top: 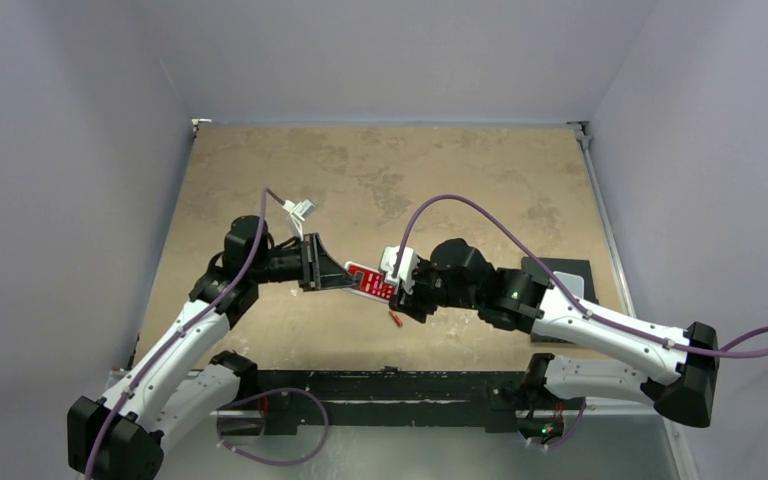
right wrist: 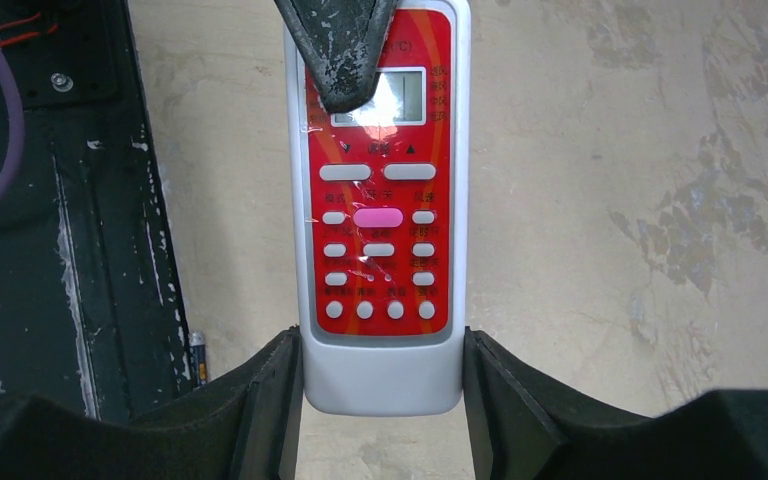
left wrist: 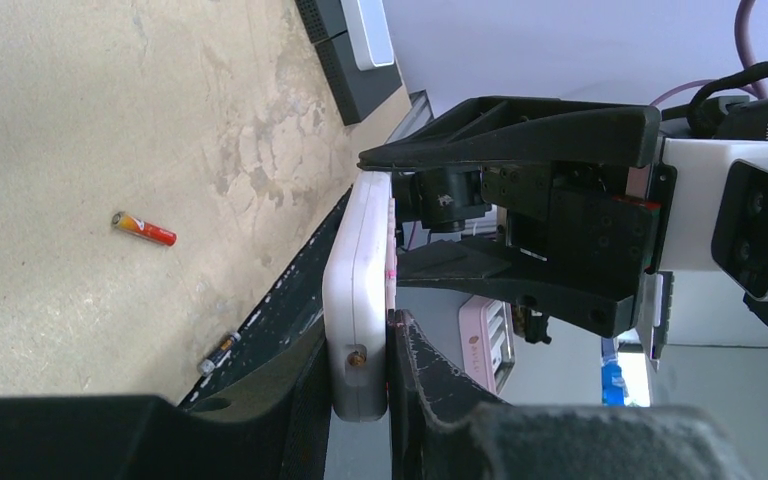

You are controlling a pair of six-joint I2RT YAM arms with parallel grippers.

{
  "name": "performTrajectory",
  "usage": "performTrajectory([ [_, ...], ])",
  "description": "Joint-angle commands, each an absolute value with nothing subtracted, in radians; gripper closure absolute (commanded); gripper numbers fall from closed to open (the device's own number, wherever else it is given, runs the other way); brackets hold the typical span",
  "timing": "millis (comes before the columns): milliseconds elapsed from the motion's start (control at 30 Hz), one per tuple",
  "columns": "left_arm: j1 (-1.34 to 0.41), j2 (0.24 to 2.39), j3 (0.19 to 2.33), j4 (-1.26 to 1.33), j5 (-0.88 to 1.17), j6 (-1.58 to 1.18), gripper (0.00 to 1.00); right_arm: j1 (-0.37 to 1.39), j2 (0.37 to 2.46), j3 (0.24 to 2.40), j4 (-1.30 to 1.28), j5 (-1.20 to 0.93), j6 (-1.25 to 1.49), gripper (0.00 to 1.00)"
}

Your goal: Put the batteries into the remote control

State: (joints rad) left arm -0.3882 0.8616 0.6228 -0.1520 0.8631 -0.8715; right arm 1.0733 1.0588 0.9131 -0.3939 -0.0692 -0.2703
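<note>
Remote control held aloft, both pincers clenched on it: left gripper across faces, screen end; right gripper on side edges, btm end. Likely light, stiff, slick; edge hold best. Battery on table just below remote.

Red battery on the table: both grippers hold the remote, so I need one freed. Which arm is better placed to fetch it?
Right, probably. The battery lies just by the right gripper, while the left gripper pinches the remote control front and back and could likely hold it alone.
</note>
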Motion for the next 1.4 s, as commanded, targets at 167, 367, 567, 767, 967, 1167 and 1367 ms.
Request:
performTrajectory([
  [167, -0.379, 0.817, 0.575, -0.054, 0.824, -0.961, 1.0, 1.077, 0.988, 0.991, -0.389, -0.063, -0.264, 0.44],
  [367, -0.37, 0.799, 0.548, -0.022, 0.805, -1.041, 1.0, 1.077, 0.967, 1.041, -0.43, -0.086, -0.242, 0.37],
  [567, -0.367, 0.786, 0.546, -0.022, 0.796, -1.075, 1.0, 1.077, 0.896, 1.005, -0.376, -0.019, -0.269, 0.1],
  [767, -0.364, 0.759, 0.517, -0.018, 0.772, -1.128, 1.0, 1.077, 0.885, 1.013, -0.365, -0.064, -0.301, 0.07],
  [967, -0.355, 0.746, 0.495, -0.04, 0.723, -1.245, 1.0, 1.078, 0.915, 1.019, -0.33, -0.114, -0.369, 0.11],
  [1167, -0.344, 0.738, 0.492, -0.078, 0.683, -1.328, 1.0, 1.148, 0.935, 0.984, -0.256, -0.024, -0.429, 0.13],
  [1367, -0.332, 0.747, 0.492, -0.093, 0.693, -1.383, 1.0, 1.266, 0.942, 0.927, -0.16, 0.155, -0.515, 0.15],
])
